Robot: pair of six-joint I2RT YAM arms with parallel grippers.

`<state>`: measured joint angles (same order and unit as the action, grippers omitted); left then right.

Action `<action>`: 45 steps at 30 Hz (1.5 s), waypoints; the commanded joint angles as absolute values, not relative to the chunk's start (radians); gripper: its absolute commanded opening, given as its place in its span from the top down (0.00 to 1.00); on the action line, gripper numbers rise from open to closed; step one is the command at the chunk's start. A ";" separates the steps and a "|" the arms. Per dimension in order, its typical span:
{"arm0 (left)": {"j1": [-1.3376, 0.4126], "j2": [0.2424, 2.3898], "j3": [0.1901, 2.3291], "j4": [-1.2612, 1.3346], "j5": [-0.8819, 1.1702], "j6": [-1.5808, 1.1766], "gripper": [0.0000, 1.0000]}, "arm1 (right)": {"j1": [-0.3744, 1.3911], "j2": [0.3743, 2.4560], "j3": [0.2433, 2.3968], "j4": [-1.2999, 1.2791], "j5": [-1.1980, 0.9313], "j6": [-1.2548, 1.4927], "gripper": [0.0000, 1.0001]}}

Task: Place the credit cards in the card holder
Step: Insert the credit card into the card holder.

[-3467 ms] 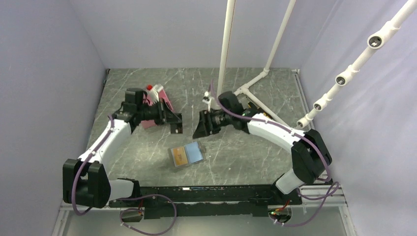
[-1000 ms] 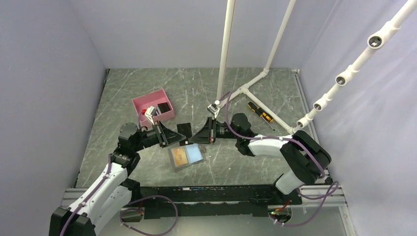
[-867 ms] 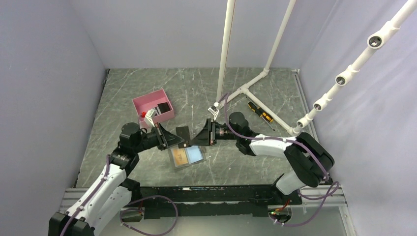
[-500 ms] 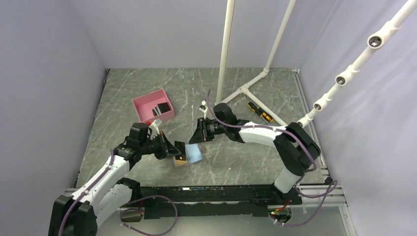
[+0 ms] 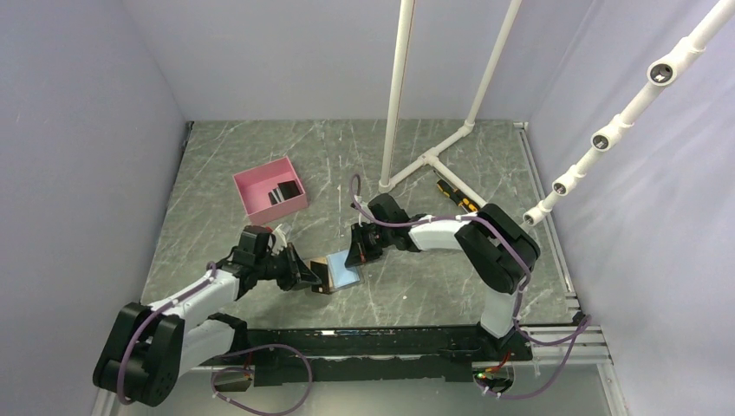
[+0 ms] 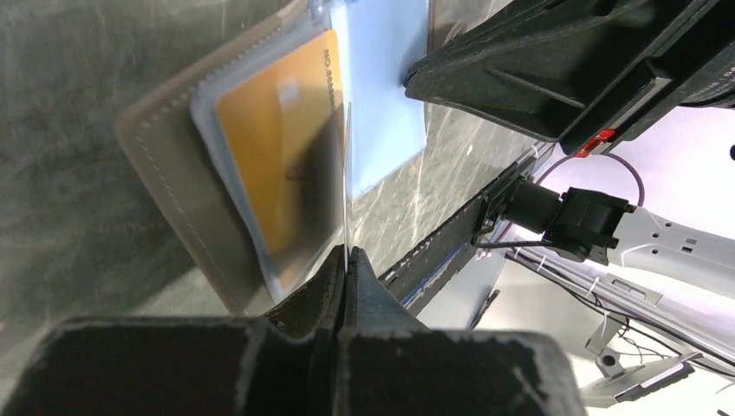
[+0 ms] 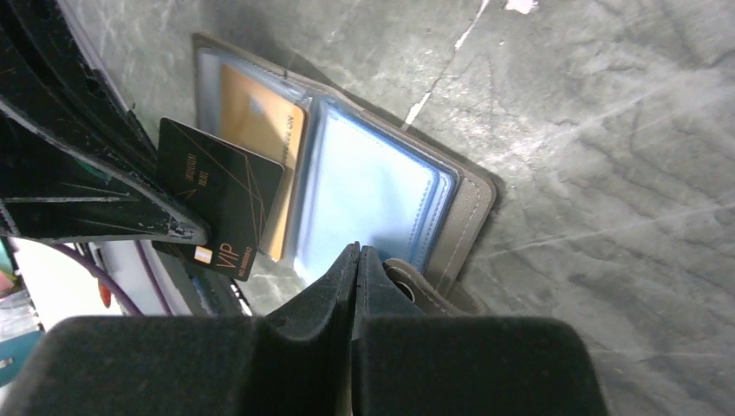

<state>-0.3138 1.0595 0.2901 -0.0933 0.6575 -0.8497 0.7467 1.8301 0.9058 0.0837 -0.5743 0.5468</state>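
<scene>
Card holder [image 5: 336,276] lies open on the table [image 5: 416,290] near front centre, with the orange card [image 6: 277,147] in its left pocket and the light blue right page showing. Black card [image 7: 221,195] stands on edge over the orange one, clamped in the left end effector [image 6: 345,256], which is at the holder's 9 o'clock in the top view. Right end effector [image 7: 357,253] has its fingers shut on the holder's brown edge and sits at the holder's 1 o'clock, tips over the blue page's edge; pink box [image 5: 254,194] is well apart at 11 o'clock.

You can read "VIP" in pale letters near one corner of the black card [image 7: 221,204]. The tiny line beside it is too small for you to make out, as is the print along one edge of the orange card [image 6: 277,147].
</scene>
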 commanded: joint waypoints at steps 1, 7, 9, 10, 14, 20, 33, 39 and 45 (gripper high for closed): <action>-0.316 1.095 0.284 0.033 0.686 -0.826 1.00 | 0.747 1.850 0.920 0.094 -0.513 0.505 1.00; -0.316 1.130 0.276 0.063 0.698 -0.823 1.00 | 0.747 1.869 0.916 0.101 -0.506 0.503 1.00; -0.316 1.135 0.272 0.083 0.702 -0.826 1.00 | 0.747 1.871 0.912 0.104 -0.505 0.505 1.00; -0.316 1.140 0.275 0.079 0.699 -0.821 1.00 | 0.747 1.871 0.911 0.106 -0.504 0.507 1.00; -0.316 1.172 0.279 0.093 0.705 -0.815 1.00 | 0.747 1.869 0.910 0.110 -0.505 0.509 1.00; -0.316 1.232 0.286 0.118 0.704 -0.826 1.00 | 0.747 1.858 0.907 0.110 -0.502 0.509 1.00; -0.316 1.312 0.303 0.234 0.726 -0.825 1.00 | 0.747 1.859 0.904 0.121 -0.508 0.515 1.00; -0.316 1.371 0.295 0.369 0.745 -0.869 1.00 | 0.747 1.850 0.904 0.115 -0.502 0.513 1.00; -0.318 1.348 0.259 0.431 0.692 -0.903 1.00 | 0.747 1.847 0.903 0.114 -0.503 0.516 1.00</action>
<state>-0.3141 1.3701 0.2787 0.3389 0.7284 -0.8761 0.7475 1.8473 0.9058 0.1108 -0.5549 0.5419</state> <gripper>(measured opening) 0.010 0.007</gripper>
